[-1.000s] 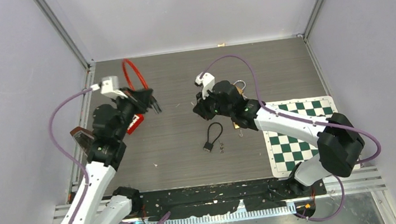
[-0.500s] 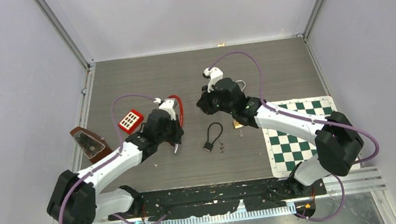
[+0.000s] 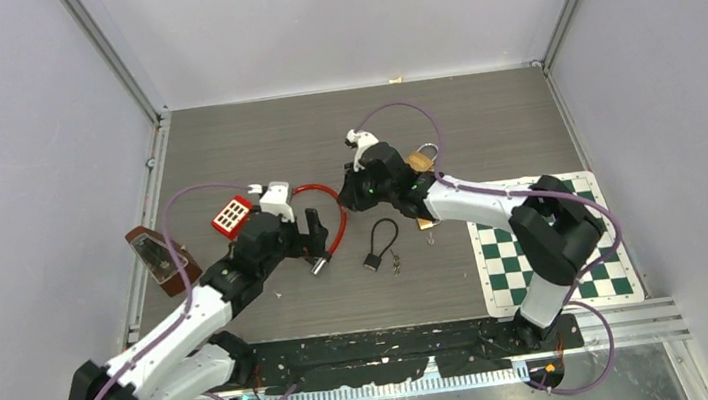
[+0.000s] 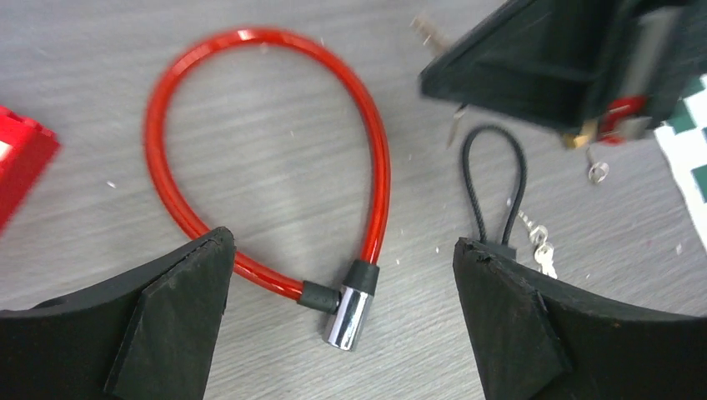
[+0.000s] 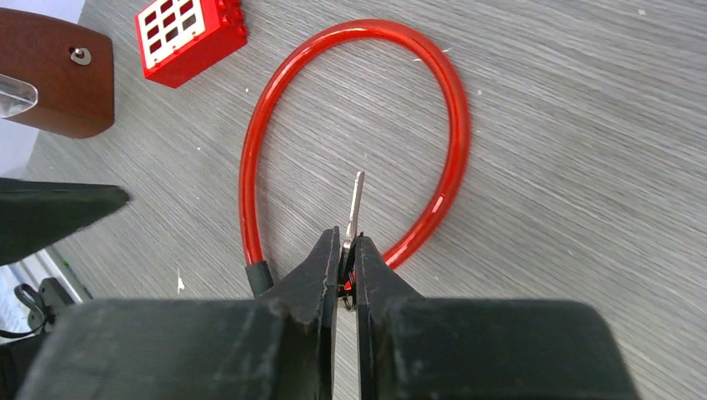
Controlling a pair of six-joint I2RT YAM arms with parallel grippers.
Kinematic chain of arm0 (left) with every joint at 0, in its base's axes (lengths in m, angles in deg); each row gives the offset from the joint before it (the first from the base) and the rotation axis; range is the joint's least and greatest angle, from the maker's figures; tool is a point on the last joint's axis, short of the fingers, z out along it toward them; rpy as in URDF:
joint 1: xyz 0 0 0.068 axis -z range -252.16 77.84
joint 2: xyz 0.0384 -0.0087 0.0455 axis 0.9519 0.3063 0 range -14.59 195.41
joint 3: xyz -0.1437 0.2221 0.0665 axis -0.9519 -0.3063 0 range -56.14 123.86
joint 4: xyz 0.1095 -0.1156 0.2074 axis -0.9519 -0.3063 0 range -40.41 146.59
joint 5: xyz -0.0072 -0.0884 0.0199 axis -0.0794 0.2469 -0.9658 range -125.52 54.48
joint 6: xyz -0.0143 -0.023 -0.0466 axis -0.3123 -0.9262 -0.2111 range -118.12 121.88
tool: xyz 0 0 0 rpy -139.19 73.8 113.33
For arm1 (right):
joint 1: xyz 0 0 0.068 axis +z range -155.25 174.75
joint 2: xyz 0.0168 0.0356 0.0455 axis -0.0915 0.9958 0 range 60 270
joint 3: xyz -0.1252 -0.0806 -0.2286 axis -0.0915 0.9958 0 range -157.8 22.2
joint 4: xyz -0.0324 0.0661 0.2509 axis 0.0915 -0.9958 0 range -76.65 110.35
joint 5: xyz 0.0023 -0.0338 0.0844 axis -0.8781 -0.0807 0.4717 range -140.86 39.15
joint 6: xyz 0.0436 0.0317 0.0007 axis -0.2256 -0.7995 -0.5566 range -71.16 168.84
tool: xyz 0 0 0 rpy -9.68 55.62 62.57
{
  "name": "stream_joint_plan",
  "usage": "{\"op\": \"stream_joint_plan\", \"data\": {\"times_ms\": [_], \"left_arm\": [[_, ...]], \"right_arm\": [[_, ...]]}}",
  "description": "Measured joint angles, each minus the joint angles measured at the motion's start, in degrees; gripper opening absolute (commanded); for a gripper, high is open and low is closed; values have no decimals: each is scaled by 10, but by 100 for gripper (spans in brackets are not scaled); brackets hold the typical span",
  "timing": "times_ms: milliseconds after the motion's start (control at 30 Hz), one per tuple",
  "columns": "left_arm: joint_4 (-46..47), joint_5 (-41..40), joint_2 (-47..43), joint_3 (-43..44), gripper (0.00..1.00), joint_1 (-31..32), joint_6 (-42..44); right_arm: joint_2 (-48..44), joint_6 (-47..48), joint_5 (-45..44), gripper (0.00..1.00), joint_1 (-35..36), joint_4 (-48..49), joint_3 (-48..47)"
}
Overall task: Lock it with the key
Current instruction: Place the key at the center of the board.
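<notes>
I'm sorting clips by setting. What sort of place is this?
Probably a robotics lab test cell: plain panel walls on metal posts enclose a table, a left arm and right arm stand at its near edge, and unrelated props lie about, like a red cable lock and a chessboard mat.

Table (image 4: 275, 167) bare inside red cable lock (image 4: 381, 167) loop; black padlock (image 3: 373, 261) close on right

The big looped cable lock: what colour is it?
Red cable lock, silver metal end; clearest in left wrist view.

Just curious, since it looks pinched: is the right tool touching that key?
Touching. The right wrist view shows the right tool shut on the key, blade sticking out.
</notes>
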Motion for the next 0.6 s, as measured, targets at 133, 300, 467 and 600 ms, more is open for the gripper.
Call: {"op": "stream_joint_plan", "data": {"times_ms": [133, 300, 467, 600], "left_arm": [[-10, -39, -96, -6, 100, 0, 2], [-63, -88, -196, -13, 100, 0, -13], [-163, -141, -235, -3, 100, 0, -49], [-267, -171, -245, 37, 100, 0, -94]], "right_arm": [[52, -13, 20, 10, 4, 13, -37], [119, -28, 24, 16, 14, 21, -84], [164, -36, 22, 24, 22, -3, -108], [185, -37, 11, 53, 28, -40, -136]]}}
